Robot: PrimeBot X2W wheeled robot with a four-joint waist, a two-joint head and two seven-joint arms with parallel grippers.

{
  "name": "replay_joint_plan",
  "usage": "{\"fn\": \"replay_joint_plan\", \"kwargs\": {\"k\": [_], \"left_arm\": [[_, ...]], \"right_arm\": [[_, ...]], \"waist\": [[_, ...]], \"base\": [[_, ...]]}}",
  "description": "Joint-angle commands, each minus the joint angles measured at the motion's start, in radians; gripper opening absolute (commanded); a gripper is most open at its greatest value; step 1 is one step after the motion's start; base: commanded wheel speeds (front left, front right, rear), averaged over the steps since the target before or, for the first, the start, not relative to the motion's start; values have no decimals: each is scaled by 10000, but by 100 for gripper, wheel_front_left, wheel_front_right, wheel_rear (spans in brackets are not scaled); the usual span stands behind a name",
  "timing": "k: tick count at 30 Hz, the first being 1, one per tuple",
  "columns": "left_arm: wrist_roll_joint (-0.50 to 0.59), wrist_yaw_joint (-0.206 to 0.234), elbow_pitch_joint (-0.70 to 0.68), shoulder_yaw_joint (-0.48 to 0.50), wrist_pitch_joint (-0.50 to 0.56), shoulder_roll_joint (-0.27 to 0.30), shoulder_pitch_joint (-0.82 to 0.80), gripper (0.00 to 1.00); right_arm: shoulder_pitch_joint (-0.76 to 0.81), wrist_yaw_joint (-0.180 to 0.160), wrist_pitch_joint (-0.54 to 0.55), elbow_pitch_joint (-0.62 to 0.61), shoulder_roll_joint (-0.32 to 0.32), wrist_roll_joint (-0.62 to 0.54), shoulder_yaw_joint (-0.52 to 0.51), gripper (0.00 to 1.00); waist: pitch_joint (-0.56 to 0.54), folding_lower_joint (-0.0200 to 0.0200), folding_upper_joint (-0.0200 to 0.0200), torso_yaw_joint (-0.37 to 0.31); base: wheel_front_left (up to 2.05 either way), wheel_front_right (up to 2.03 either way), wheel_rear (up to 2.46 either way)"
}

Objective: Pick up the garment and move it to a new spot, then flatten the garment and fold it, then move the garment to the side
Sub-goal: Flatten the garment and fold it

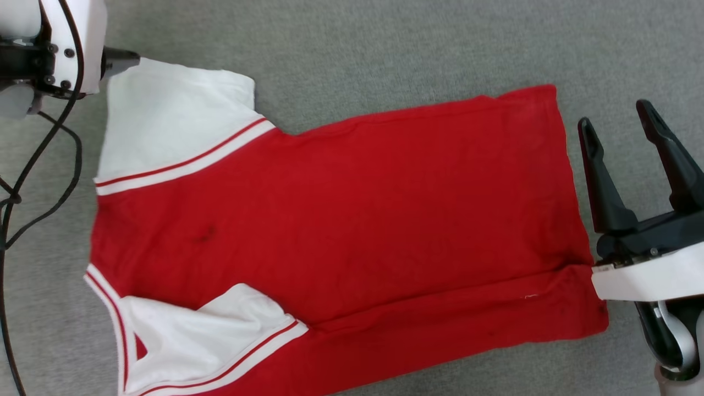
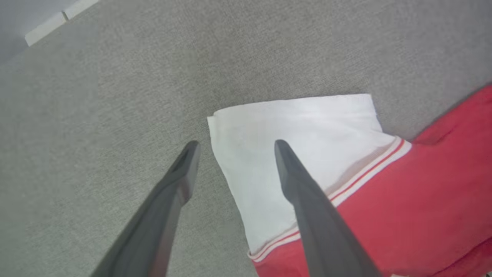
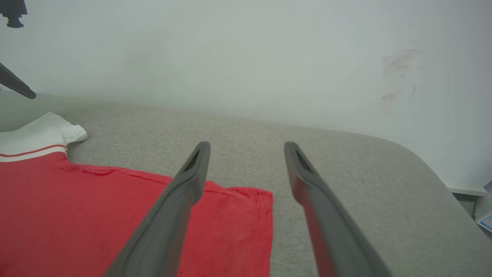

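Observation:
The red garment [image 1: 341,220] lies spread flat on the grey fabric surface, collar end to the left and hem to the right. Its plain red side faces up; no letters or numbers show. One white sleeve [image 1: 170,126] lies flat at the far left, and the other white sleeve [image 1: 220,335] is folded onto the body near the front. My left gripper [image 2: 236,143] is open above the far sleeve's [image 2: 300,134] outer edge, and its dark fingertip [image 1: 125,55] pokes out at that sleeve's corner. My right gripper [image 1: 616,114] stands open just right of the hem [image 3: 246,215], holding nothing.
Black cables [image 1: 33,165] hang along the left side. The grey surface [image 3: 346,173] curves off at a rounded edge on the right, under a white wall [image 3: 246,50]. Bare grey fabric runs beyond the garment. The other arm's finger [image 3: 15,82] shows in the right wrist view.

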Motion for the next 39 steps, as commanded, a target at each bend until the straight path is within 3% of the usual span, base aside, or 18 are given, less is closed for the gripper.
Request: {"fn": "replay_joint_plan", "kwargs": {"k": [1, 5, 12, 13, 14, 20, 23, 27, 34, 39], "left_arm": [[102, -7, 103, -88, 70, -11, -135, 100], [173, -21, 580, -217, 137, -99, -52, 100], [459, -498, 1309, -865, 401, 33, 502, 100], [386, -555, 1342, -885, 368, -21, 609, 44], [372, -627, 1355, -956, 395, -81, 679, 0], [569, -898, 1351, -975, -185, -323, 512, 0], [580, -1029, 1274, -992, -510, -509, 454, 0], [485, -1148, 1076, -987, -1042, -745, 547, 0], [481, -1263, 339, -1199, -1645, -1057, 652, 0], [509, -1278, -217, -1340, -1870, -1220, 455, 0]], "right_arm": [[-184, -4, -31, -23, 56, -36, 41, 100], [-439, -4, -94, 103, 98, -25, 247, 100], [-656, -4, -88, 292, -52, 29, 259, 100], [-700, -5, -71, 298, -77, 51, 240, 100], [-745, -5, -50, 305, -112, 51, 210, 100], [-1362, -5, 299, 306, -656, 75, 61, 100], [-1930, -5, 1056, 369, -1399, 204, 191, 100], [-2998, -4, 2851, 678, -2637, 939, 734, 100], [-4742, -5, 7577, 1850, -4978, 3367, 2807, 100], [-5858, -5, 9825, 2637, -5607, 4613, 3997, 100]], "waist": [[444, -2, 0, -276], [782, -2, 0, -416], [825, -2, 0, -363], [784, -2, 0, -333], [739, -2, 0, -284], [272, -2, 0, -29], [-77, -2, 0, 163], [-527, -2, 0, 426], [-797, -2, 0, 1018], [-572, -2, 0, 1391]], "base": [[0, 0, 0], [0, 0, 0], [0, 0, 0], [0, 0, 0], [0, 0, 0], [0, 0, 0], [0, 0, 0], [0, 0, 0], [0, 0, 0], [0, 0, 0]]}}
